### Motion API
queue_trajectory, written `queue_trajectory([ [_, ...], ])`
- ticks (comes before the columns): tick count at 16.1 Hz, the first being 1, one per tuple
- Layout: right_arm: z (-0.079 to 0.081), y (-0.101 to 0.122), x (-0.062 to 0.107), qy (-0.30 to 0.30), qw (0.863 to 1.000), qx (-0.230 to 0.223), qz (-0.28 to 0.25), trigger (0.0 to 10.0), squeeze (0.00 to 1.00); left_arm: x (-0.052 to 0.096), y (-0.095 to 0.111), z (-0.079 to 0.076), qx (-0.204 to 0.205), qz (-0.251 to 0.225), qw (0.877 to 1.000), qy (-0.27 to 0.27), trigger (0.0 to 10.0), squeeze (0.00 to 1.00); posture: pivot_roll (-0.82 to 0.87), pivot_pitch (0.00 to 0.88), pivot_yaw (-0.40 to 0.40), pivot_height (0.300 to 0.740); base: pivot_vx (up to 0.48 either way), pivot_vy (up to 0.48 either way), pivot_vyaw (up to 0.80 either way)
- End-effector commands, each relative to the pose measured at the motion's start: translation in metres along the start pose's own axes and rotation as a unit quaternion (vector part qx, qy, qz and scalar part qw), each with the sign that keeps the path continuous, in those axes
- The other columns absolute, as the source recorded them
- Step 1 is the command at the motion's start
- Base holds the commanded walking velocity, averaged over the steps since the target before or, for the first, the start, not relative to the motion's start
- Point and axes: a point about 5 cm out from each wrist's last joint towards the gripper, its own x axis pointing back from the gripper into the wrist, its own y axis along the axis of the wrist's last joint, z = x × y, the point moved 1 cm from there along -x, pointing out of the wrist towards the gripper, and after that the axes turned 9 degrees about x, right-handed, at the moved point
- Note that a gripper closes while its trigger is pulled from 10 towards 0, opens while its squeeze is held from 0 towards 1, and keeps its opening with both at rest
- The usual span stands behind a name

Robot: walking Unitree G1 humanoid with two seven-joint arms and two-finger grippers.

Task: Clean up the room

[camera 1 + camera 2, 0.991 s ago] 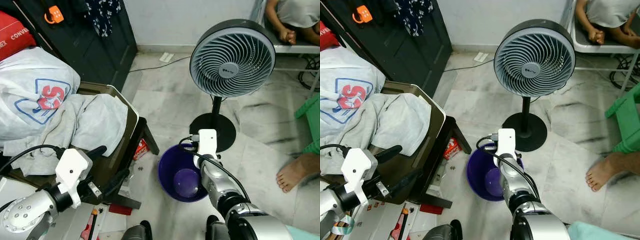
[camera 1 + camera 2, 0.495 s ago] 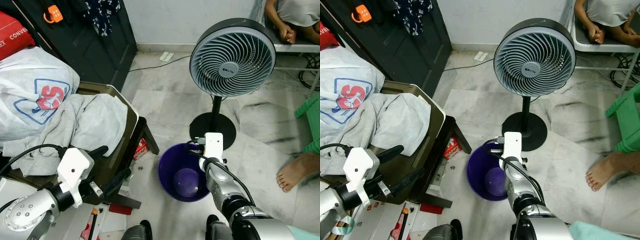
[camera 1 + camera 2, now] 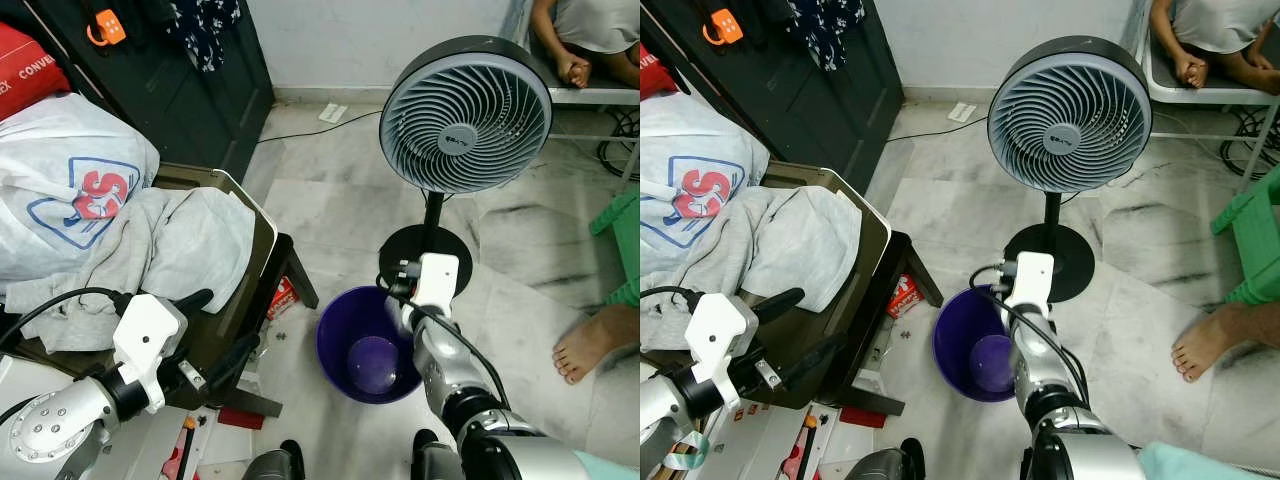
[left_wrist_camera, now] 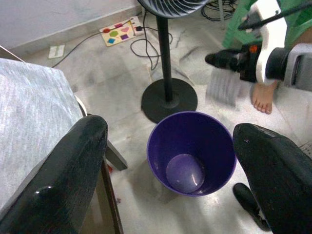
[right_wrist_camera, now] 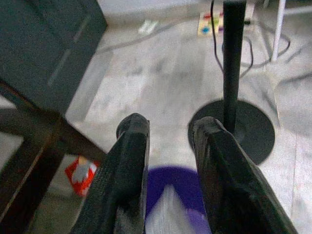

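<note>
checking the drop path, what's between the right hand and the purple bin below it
A pale sheet of paper, blurred, falls from the right hand over the purple bin; otherwise bare air, as the left wrist view shows.

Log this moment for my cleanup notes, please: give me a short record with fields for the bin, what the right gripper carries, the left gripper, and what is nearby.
bin: purple bucket on the floor, upright
right gripper: above the bucket's far rim, open, a pale paper just let go
left gripper: open, by the chair, holding nothing
nearby: standing fan behind the bucket; grey clothes on the chair
person: bare foot on the floor, right of the bucket
</note>
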Motion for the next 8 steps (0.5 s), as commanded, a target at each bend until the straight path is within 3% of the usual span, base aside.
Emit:
queue_trajectory([
  [1,0.006,0.009,-0.002,0.001,1.0,-0.009,-0.021,10.0,1.0,0.004,-0.001,0.003,-0.005,0.004,1.0,0.017,10.0,0.0,0.27,0.29,0.216,0.74,0.0,0.0,0.0],
  [5,0.011,0.029,-0.006,0.006,0.997,-0.025,-0.07,10.0,1.0,0.002,-0.001,0.005,-0.007,0.0,1.0,0.025,10.0,0.0,0.26,0.283,0.212,0.74,0.0,0.0,0.0],
  [8,0.014,0.036,-0.005,0.02,0.995,-0.021,-0.097,10.0,1.0,-0.008,-0.001,0.003,-0.001,-0.014,1.0,0.02,10.0,0.0,0.21,0.25,0.178,0.74,0.0,0.0,0.0],
])
